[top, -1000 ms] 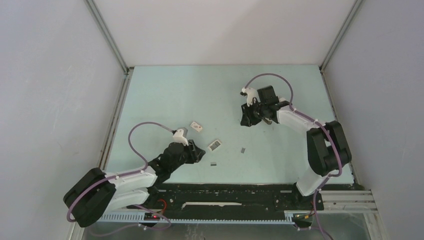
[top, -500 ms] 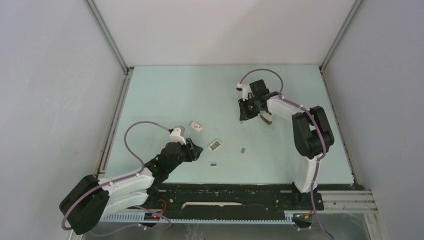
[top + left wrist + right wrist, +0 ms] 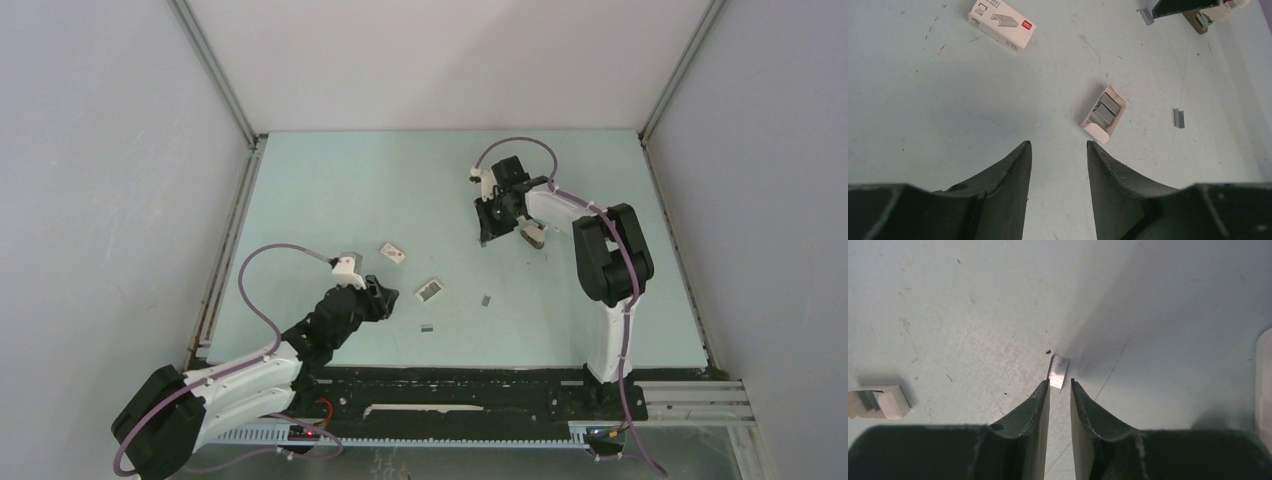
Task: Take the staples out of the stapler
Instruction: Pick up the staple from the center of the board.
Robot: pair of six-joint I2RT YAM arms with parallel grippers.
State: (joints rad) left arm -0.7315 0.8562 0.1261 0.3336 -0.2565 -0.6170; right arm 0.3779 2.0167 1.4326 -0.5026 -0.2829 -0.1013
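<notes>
A small white card box (image 3: 1103, 114) lies open on the pale green table (image 3: 923, 100), its tray packed with flat grey blocks of staples (image 3: 1107, 109). A closed box (image 3: 1002, 24), white card with a printed picture and a red mark, lies further off and well apart from it. The left gripper (image 3: 1058, 145) hangs just short of the open box with its two dark, curved fingers apart and nothing between them. Two short grey metal strips lie loose on the table: one strip (image 3: 486, 299) beyond the open box, another strip (image 3: 427, 327) nearer the arms. Across the table, the right gripper (image 3: 1060, 382) has its fingers nearly together around the lower end of a shiny ribbed strip of staples (image 3: 1058, 371). I cannot tell whether they actually pinch it. A squat dark item (image 3: 533, 233) with a white part sits just beside that gripper. I cannot pick out the stapler with certainty in any view.
</notes>
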